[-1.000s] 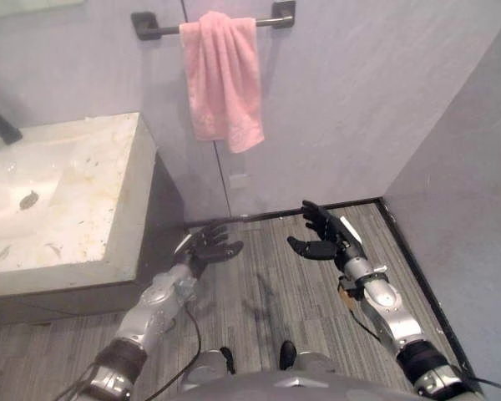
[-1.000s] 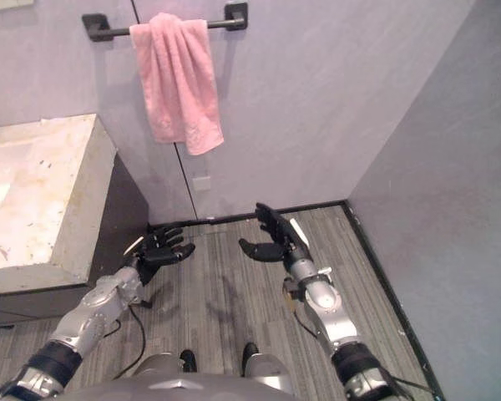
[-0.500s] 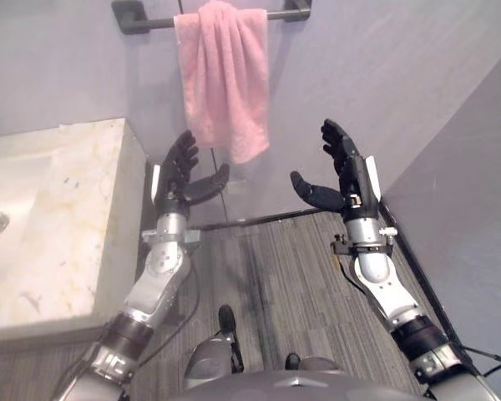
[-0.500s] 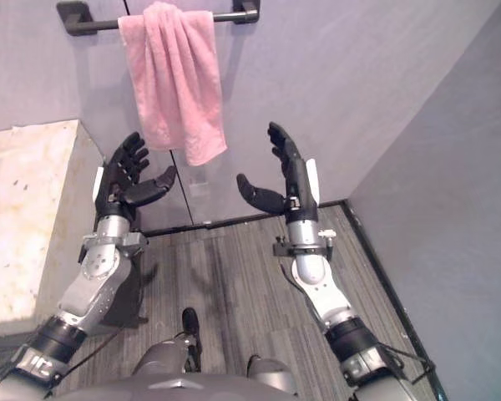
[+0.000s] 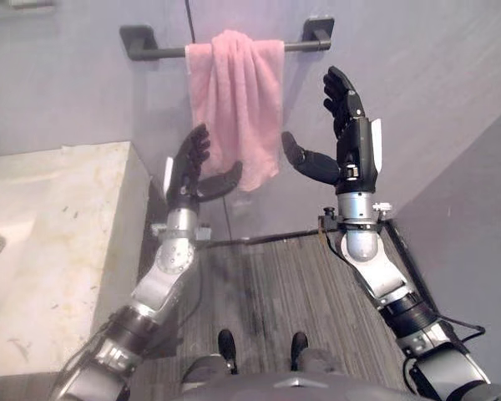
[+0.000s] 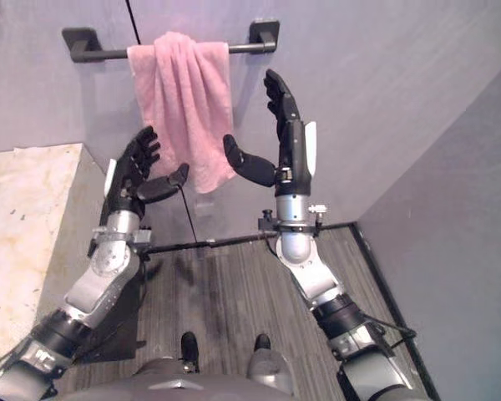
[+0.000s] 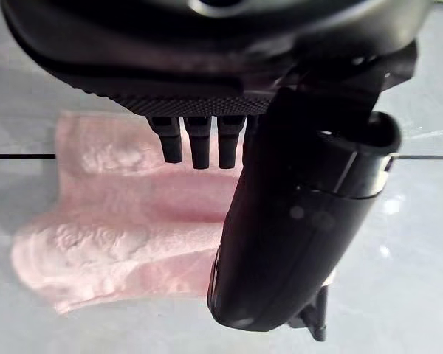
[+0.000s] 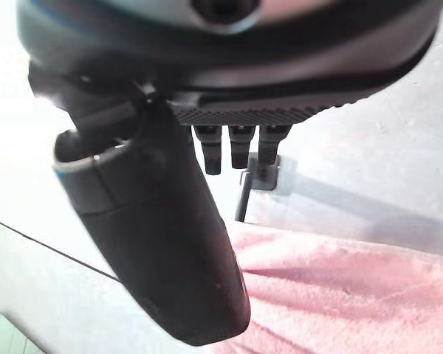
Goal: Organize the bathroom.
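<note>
A pink towel [image 5: 234, 104] hangs bunched over a dark towel bar [image 5: 150, 43] on the grey wall, its lower edge between the two raised hands. The left hand [image 5: 190, 171] is held up at the towel's lower left side, fingers straight and thumb spread, clear of the cloth. The right hand [image 5: 346, 125] stands just right of the towel, fingers straight and apart, thumb reaching toward the towel's lower corner. A pale stone counter [image 5: 75, 225] lies to the left.

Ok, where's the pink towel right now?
The pink towel hangs over the dark wall bar ahead, right of the sink counter, with the left hand and right hand raised open either side.
</note>
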### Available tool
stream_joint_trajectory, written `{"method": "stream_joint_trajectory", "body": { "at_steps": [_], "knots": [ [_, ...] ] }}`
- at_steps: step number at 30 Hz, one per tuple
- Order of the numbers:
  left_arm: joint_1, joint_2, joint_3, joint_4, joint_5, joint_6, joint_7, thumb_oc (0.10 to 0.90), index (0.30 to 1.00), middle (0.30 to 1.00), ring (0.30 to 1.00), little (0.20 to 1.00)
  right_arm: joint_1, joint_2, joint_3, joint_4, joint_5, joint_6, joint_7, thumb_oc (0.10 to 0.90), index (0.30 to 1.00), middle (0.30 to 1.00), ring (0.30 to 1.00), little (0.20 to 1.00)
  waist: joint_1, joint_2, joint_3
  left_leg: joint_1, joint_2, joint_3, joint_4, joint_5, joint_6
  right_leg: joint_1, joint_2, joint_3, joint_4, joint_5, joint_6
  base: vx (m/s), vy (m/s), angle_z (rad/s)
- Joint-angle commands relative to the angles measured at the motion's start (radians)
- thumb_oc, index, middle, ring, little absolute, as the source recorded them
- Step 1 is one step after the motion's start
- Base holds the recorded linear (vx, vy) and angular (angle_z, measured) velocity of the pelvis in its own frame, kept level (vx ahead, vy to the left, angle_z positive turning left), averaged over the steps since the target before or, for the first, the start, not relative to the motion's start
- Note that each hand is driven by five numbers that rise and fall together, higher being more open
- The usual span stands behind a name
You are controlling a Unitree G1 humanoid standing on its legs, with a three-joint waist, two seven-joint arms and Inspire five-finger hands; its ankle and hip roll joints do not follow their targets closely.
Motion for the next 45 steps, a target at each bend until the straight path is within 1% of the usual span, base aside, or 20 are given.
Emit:
{"method": "stream_joint_trajectory", "body": {
  "at_steps": [1,3,6,8,9,11,14,19,22,25,28,29,30,32,34,37,40,42,45],
  "knots": [
    [-0.104,-0.023,-0.035,-0.104,0.066,-0.093,-0.014,0.800,0.900,0.900,0.900,0.900,-0.136,-0.020,-0.028,-0.052,0.129,-0.019,0.072,0.800,0.900,0.900,0.900,0.900,0.006,0.012,-0.089,-0.013,-0.015,-0.002,0.001,-0.062,-0.012,-0.021,0.047,-0.036,0.058,-0.113,0.032,0.06,-0.097,0.10],
    [-0.101,-0.023,-0.035,-0.109,0.067,-0.091,-0.018,0.800,0.900,0.900,0.900,0.900,-0.143,-0.019,-0.027,-0.047,0.149,-0.010,0.096,0.800,0.900,0.900,0.900,0.900,0.009,0.009,-0.091,-0.012,-0.016,-0.003,0.001,-0.066,-0.013,-0.018,0.047,-0.041,0.051,-0.109,0.032,0.06,-0.075,0.06],
    [-0.090,-0.014,-0.039,-0.120,0.066,-0.091,-0.018,0.800,0.900,0.900,0.900,0.900,-0.159,-0.017,-0.017,-0.039,0.222,0.016,0.137,0.800,0.900,0.900,0.900,0.900,0.016,0.004,-0.098,-0.005,-0.016,-0.002,0.002,-0.072,-0.016,-0.011,0.048,-0.051,0.034,-0.102,0.031,0.06,-0.055,0.04],
    [-0.090,-0.014,-0.039,-0.120,0.066,-0.091,-0.018,0.800,0.900,0.900,0.900,0.900,-0.159,-0.017,-0.017,-0.039,0.222,0.016,0.137,0.800,0.900,0.900,0.900,0.900,0.016,0.004,-0.098,-0.005,-0.016,-0.002,0.002,-0.072,-0.016,-0.011,0.048,-0.051,0.034,-0.102,0.031,0.07,-0.079,0.08],
    [-0.078,-0.006,-0.030,-0.117,0.050,-0.088,-0.038,0.800,0.900,0.900,0.900,0.900,-0.171,-0.009,-0.022,-0.022,0.260,0.053,0.200,0.800,0.900,0.900,0.900,0.900,0.024,-0.003,-0.110,0.001,-0.015,-0.006,0.000,-0.081,-0.015,-0.008,0.055,-0.054,0.034,-0.109,0.027,0.12,-0.151,0.09],
    [-0.077,-0.003,-0.026,-0.108,0.048,-0.092,-0.045,0.800,0.900,0.900,0.900,0.900,-0.189,-0.011,-0.025,-0.003,0.241,0.061,0.198,0.800,0.900,0.900,0.900,0.900,0.029,-0.006,-0.114,0.003,-0.014,-0.010,0.002,-0.086,-0.015,-0.004,0.058,-0.057,0.031,-0.111,0.025,0.12,-0.147,0.16],
    [-0.068,0.004,-0.016,-0.100,0.049,-0.095,-0.056,0.800,0.900,0.900,0.900,0.900,-0.233,-0.013,-0.034,0.038,0.300,0.094,0.224,0.800,0.900,0.900,0.900,0.900,0.038,-0.011,-0.120,0.009,-0.013,-0.017,0.005,-0.090,-0.018,0.002,0.064,-0.056,0.025,-0.111,0.020,0.10,-0.107,0.20],
    [-0.052,0.009,0.006,-0.085,0.045,-0.090,-0.069,0.800,0.900,0.900,0.900,0.900,-0.288,-0.014,-0.046,0.085,0.309,0.130,0.235,0.800,0.900,0.900,0.900,0.900,0.052,-0.014,-0.124,0.015,-0.012,-0.025,0.011,-0.098,-0.020,0.008,0.071,-0.056,0.022,-0.115,0.012,0.10,-0.097,0.11],
    [-0.039,0.018,0.025,-0.072,0.033,-0.088,-0.083,0.800,0.900,0.900,0.900,0.900,-0.350,-0.025,-0.052,0.132,0.327,0.152,0.217,0.800,0.900,0.900,0.900,0.900,0.065,-0.014,-0.127,0.017,-0.011,-0.031,0.014,-0.102,-0.024,0.012,0.079,-0.055,0.022,-0.120,0.005,0.12,-0.105,0.15],
    [-0.020,0.025,0.043,-0.071,0.030,-0.093,-0.088,0.800,0.900,0.900,0.900,0.900,-0.367,-0.025,-0.068,0.147,0.344,0.147,0.186,0.800,0.900,0.900,0.900,0.900,0.071,-0.013,-0.125,0.017,-0.008,-0.034,0.022,-0.105,-0.025,0.012,0.085,-0.052,0.028,-0.124,0.000,0.09,-0.084,0.06],
    [0.000,0.030,0.062,-0.076,0.017,-0.093,-0.094,0.800,0.900,0.900,0.900,0.900,-0.361,-0.022,-0.080,0.135,0.312,0.155,0.140,0.800,0.900,0.900,0.900,0.900,0.071,-0.011,-0.121,0.010,-0.009,-0.037,0.039,-0.112,-0.024,0.006,0.091,-0.045,0.042,-0.131,-0.005,0.08,-0.090,0.06],
    [0.007,0.033,0.066,-0.077,0.013,-0.096,-0.091,0.800,0.900,0.900,0.900,0.900,-0.354,-0.021,-0.084,0.122,0.298,0.162,0.113,0.800,0.900,0.900,0.900,0.900,0.069,-0.009,-0.117,0.011,-0.009,-0.037,0.044,-0.116,-0.022,0.004,0.093,-0.043,0.049,-0.136,-0.007,0.06,-0.076,0.04],
    [0.012,0.032,0.070,-0.074,0.019,-0.098,-0.090,0.800,0.900,0.900,0.900,0.900,-0.349,-0.015,-0.090,0.119,0.276,0.154,0.079,0.800,0.900,0.900,0.900,0.900,0.066,-0.007,-0.114,0.011,-0.008,-0.032,0.052,-0.121,-0.021,0.003,0.094,-0.041,0.055,-0.140,-0.010,0.07,-0.076,0.03],
    [0.017,0.032,0.070,-0.075,0.016,-0.096,-0.086,0.800,0.900,0.900,0.900,0.900,-0.335,-0.008,-0.095,0.103,0.282,0.158,0.062,0.800,0.900,0.900,0.900,0.900,0.063,-0.005,-0.112,0.011,-0.008,-0.030,0.057,-0.124,-0.020,0.002,0.095,-0.038,0.060,-0.143,-0.010,0.06,-0.053,0.01],
    [0.025,0.025,0.072,-0.075,0.027,-0.098,-0.075,0.800,0.900,0.900,0.900,0.900,-0.301,0.018,-0.096,0.077,0.266,0.152,0.044,0.800,0.900,0.900,0.900,0.900,0.053,0.002,-0.107,0.014,-0.007,-0.021,0.066,-0.129,-0.018,-0.002,0.099,-0.031,0.074,-0.151,-0.014,0.06,-0.053,0.00],
    [0.029,0.020,0.073,-0.072,0.035,-0.101,-0.067,0.800,0.900,0.900,0.900,0.900,-0.279,0.036,-0.088,0.064,0.263,0.149,0.043,0.800,0.900,0.900,0.900,0.900,0.046,0.008,-0.105,0.015,-0.007,-0.017,0.073,-0.133,-0.017,-0.004,0.101,-0.027,0.084,-0.158,-0.017,0.05,-0.027,-0.01],
    [0.040,0.017,0.082,-0.085,0.037,-0.094,-0.059,0.800,0.900,0.900,0.900,0.900,-0.233,0.062,-0.076,0.018,0.249,0.134,0.076,0.800,0.900,0.900,0.900,0.900,0.039,0.013,-0.103,0.014,-0.006,-0.010,0.084,-0.137,-0.016,-0.005,0.103,-0.019,0.094,-0.166,-0.021,0.06,-0.024,-0.03],
    [0.042,0.020,0.084,-0.083,0.032,-0.095,-0.061,0.800,0.900,0.900,0.900,0.900,-0.228,0.057,-0.056,0.009,0.227,0.125,0.097,0.800,0.900,0.900,0.900,0.900,0.040,0.014,-0.102,0.012,-0.006,-0.007,0.091,-0.140,-0.016,-0.003,0.103,-0.022,0.095,-0.170,-0.023,0.05,-0.028,-0.02],
    [0.040,0.019,0.090,-0.071,0.035,-0.098,-0.078,0.800,0.900,0.900,0.900,0.900,-0.257,0.049,-0.052,0.036,0.251,0.112,0.126,0.800,0.900,0.900,0.900,0.900,0.049,0.011,-0.101,0.010,-0.007,-0.010,0.102,-0.146,-0.020,0.003,0.102,-0.032,0.093,-0.174,-0.027,0.05,-0.042,0.00]
  ]
}}
